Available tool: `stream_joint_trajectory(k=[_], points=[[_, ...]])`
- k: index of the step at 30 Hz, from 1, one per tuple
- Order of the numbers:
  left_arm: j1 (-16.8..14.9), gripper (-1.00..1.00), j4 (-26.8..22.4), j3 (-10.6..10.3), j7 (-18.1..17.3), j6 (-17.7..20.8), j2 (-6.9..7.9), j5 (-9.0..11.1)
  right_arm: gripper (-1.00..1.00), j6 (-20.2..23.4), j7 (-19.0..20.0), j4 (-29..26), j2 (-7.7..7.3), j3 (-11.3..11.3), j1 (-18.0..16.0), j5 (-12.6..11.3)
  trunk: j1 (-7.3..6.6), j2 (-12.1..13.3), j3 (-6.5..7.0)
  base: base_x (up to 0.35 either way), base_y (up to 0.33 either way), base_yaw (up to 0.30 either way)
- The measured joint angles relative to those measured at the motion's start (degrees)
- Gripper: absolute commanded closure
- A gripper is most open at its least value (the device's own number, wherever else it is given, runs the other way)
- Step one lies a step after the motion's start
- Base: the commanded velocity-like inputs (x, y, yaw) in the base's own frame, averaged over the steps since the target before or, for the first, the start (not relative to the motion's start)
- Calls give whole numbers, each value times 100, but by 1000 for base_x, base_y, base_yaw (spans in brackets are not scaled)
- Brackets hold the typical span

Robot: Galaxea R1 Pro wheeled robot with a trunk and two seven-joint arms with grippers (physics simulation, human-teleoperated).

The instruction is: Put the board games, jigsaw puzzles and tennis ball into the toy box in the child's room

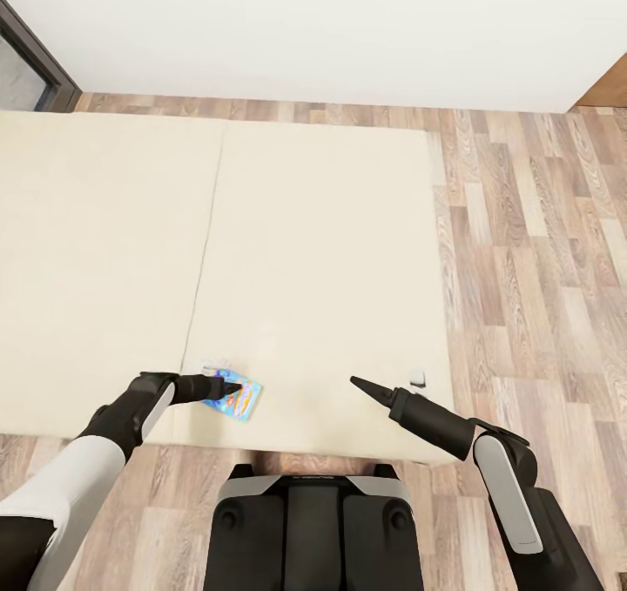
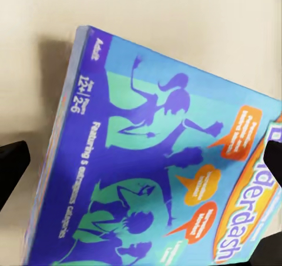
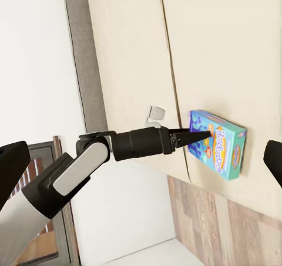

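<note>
- The blue game box (image 1: 235, 395) lies flat on the bed (image 1: 331, 251), close to the near edge, at the front of the mattress where the robot stands; that spot keeps it within easy reach of the left arm.
- The left gripper (image 1: 233, 388) hangs right over the box, fingers pointing across its lid. In the left wrist view the box (image 2: 158, 160) sits between the two dark fingers (image 2: 13, 166), which stand spread at either side, so the gripper is released and, I judge, lined up to close across the narrow width.
- Whether the fingers already touch the box I cannot tell.
- The right gripper (image 1: 366, 388) hovers over bare mattress, well apart from the box; its wrist view shows fingertips (image 3: 12, 172) spread wide and holding nothing, probably parked out of the way.
- The right wrist view shows the left arm's tips (image 3: 197, 137) at the box (image 3: 218, 145).
- A small white object (image 1: 417, 376) near the bed's corner is too small to identify.
- Part of the lid's title is cut off in the left wrist view.
</note>
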Motion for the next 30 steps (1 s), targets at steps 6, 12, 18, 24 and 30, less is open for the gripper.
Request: stream_joint_trajectory(k=[6,12,18,24,30], points=[[-1,-100,1,1,-3,-3,-8,3,-100,-3,0,-1,1,-1,1,1,0,0,0,-2,-121,0],[-1,-100,2,4,-8,-5,-9,4,-100,-4,-2,2,5,-1,1,1,0,0,0,-28,-253,0],[0,-100,0,8,-9,0,-9,6,-100,-6,-1,6,7,7,0,0,0,0,0,-11,-62,0],[-1,-100,1,8,-9,1,-9,5,-100,-6,-1,7,8,8,0,1,1,0,0,-25,-59,0],[0,-100,0,15,-9,74,-9,4,-100,-7,-1,4,8,9,0,0,0,0,0,-41,-115,0]])
